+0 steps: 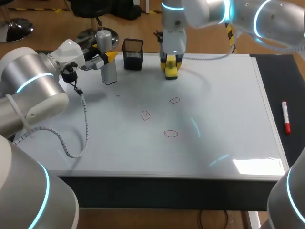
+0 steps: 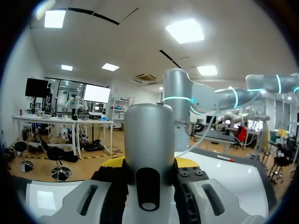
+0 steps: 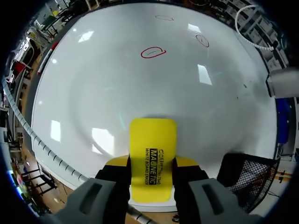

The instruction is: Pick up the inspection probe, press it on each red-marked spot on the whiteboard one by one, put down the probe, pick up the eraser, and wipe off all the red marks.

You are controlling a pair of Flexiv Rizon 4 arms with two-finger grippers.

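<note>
Three marks (image 1: 171,133), one probe (image 1: 108,64) (one eraser (image 1: 171,67))

The place is a robotics laboratory. In the head view two large grey robot arms with glowing blue rings enter the frame, the left arm (image 1: 33,90) from the left edge and the right arm (image 1: 214,12) from the upper right. A cable (image 1: 86,129) in spiral wrap hangs from the left arm. The table carries a whiteboard (image 1: 214,143) lying flat as a test surface, with small red marks (image 1: 171,134) near the centre of the frame. The left arm holds a grey inspection probe (image 1: 107,62) at upper left, the right arm a yellow eraser (image 1: 171,67) at upper centre. A black mesh holder (image 1: 133,54) stands between them, and a red marker (image 1: 285,117) lies at the right edge.
</note>
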